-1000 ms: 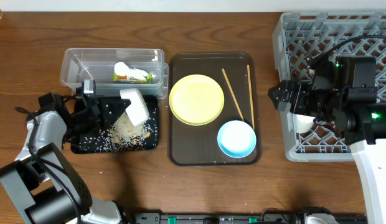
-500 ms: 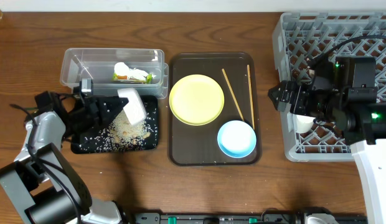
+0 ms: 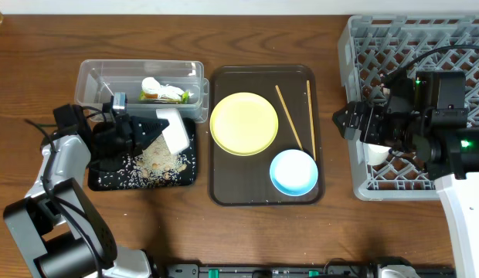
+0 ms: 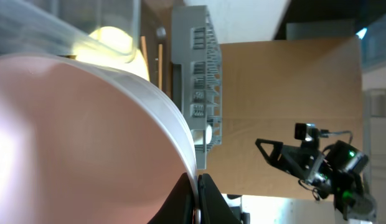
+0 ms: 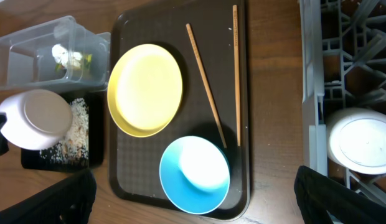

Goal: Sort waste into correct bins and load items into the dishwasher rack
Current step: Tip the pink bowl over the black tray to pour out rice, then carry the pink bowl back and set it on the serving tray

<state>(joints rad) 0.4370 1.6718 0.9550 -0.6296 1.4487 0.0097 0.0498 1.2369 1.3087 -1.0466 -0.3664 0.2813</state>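
1. The white bowl [image 3: 171, 130] is plain and smooth. It is tipped steeply on its side, and the right wrist view shows its round foot turned outward.
2. The left claw [image 3: 144, 128] pinches the bowl's rim. The claw sits on the bowl's left, and the bowl juts out to the claw's right above the black tray [image 3: 96, 184].
3. A pale heap of rice [image 3: 157, 160] lies in that tray just below the bowl, with loose grains scattered to the left.
4. Just behind the tray is the clear tub [image 3: 89, 77], holding the green-and-orange wrapper [image 3: 170, 95] and the white scrap [image 3: 151, 83].
5. To the right, the brown tray [image 3: 239, 181] carries the yellow-green plate [image 3: 244, 123], the blue bowl [image 3: 293, 171] and two chopsticks [image 3: 288, 116].
6. Farthest right on the counter [image 3: 224, 38] stands the grey rack [image 3: 425, 46]. The right claw [image 3: 344, 120] hangs at its left edge, fingers spread wide and empty.
7. A small white cup [image 5: 366, 140] sits in the rack, just beside that claw and apart from it.
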